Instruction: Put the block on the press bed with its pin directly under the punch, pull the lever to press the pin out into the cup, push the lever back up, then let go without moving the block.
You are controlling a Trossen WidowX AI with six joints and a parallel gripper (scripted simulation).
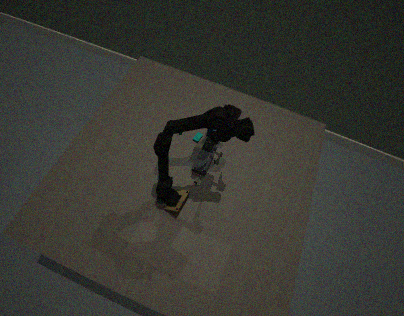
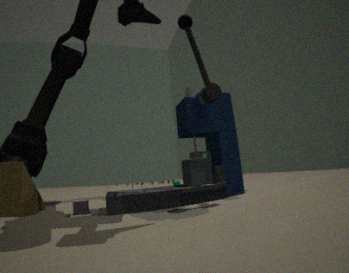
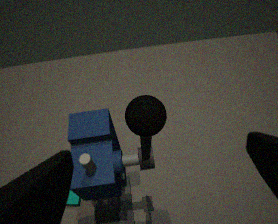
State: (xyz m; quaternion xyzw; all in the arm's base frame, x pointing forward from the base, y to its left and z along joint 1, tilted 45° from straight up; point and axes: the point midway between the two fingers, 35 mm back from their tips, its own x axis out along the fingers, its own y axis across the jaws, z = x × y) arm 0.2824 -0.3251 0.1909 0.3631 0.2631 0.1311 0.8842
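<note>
Block (image 2: 197, 172), grey and upright, stands on the dark press bed (image 2: 165, 200) right of centre in the exterior view, beneath the thin punch (image 2: 195, 144); whether its pin lines up exactly, I cannot tell. The blue press frame (image 2: 236, 145) (image 3: 93, 125) rises behind it, and the lever (image 2: 197, 56) (image 3: 146, 147) slants up and leftward to a black knob (image 2: 185, 22) (image 3: 146, 116).

The gripper (image 1: 245, 129) (image 2: 165, 4) (image 3: 160, 149) has its fingers spread wide with nothing between them. In the exterior view it hangs near the top edge, left of the knob and apart from it; in the wrist view the knob shows between the fingertips.

A small grey cube (image 2: 81, 207) lies at lower left, between the yellowish arm base (image 1: 182, 203) (image 2: 18, 188) and the bed. A teal piece (image 1: 197, 137) (image 3: 73, 198) shows near the middle of the top view.
</note>
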